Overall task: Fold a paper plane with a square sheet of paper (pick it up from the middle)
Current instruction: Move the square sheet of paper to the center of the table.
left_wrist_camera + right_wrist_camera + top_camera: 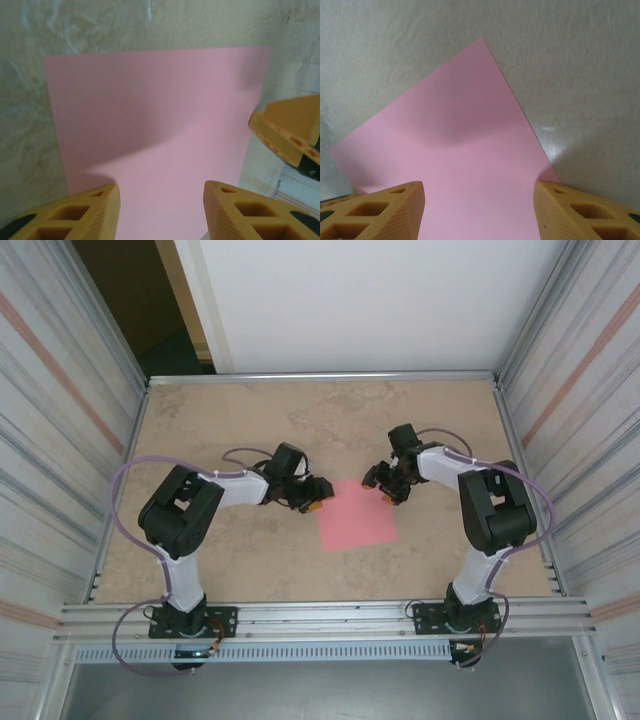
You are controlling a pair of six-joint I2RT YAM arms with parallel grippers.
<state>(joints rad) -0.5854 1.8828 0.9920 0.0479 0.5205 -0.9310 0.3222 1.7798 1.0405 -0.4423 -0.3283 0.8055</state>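
Pink-red and plain, the square sheet of paper [357,518] lies flat and unfolded on the mottled beige tabletop [250,410], near its middle and between the two arms. Its corners are sharp and no crease shows. The left jaws sit at the sheet's left edge, close to the far left corner; in the left wrist view their orange fingers [90,210] stand apart over the paper [160,115] with nothing between them, and a shadow falls across the sheet. The right jaws sit at the far right corner; in the right wrist view their orange fingers [385,210] are likewise apart, straddling the paper [470,150], which runs away from them to a point. One right finger [290,120] shows just off the sheet's edge in the left wrist view. Whether any fingertip touches the paper I cannot tell. The left arm [180,510] and right arm [495,505] both bend inward from their bases at the near edge, trailing purple cables [125,490]
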